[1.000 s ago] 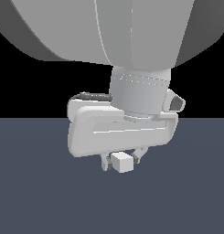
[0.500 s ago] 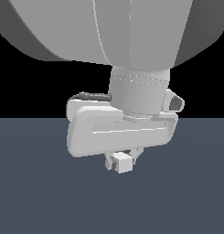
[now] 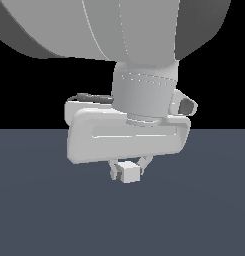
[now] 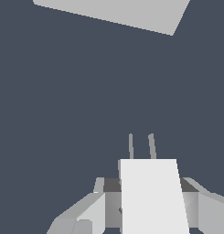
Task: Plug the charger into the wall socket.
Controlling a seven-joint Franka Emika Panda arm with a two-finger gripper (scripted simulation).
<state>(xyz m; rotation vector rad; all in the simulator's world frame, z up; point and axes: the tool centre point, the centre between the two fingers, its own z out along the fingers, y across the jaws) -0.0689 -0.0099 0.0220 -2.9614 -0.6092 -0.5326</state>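
My gripper is shut on the charger, a small off-white block held just above the dark floor in the exterior view. In the wrist view the charger sits between my fingers, and its two thin prongs point away from the hand. A pale grey flat block, the wall socket, lies beyond the prongs with a wide stretch of floor between them. Its holes do not show from here. The socket is out of sight in the exterior view.
The dark grey-blue floor spreads under the hand. The arm's large pale links fill the upper part of the exterior view and hide what is behind them.
The hand, still holding the charger, has drifted slightly upward and toward the exterior view's left. The grip has not changed.
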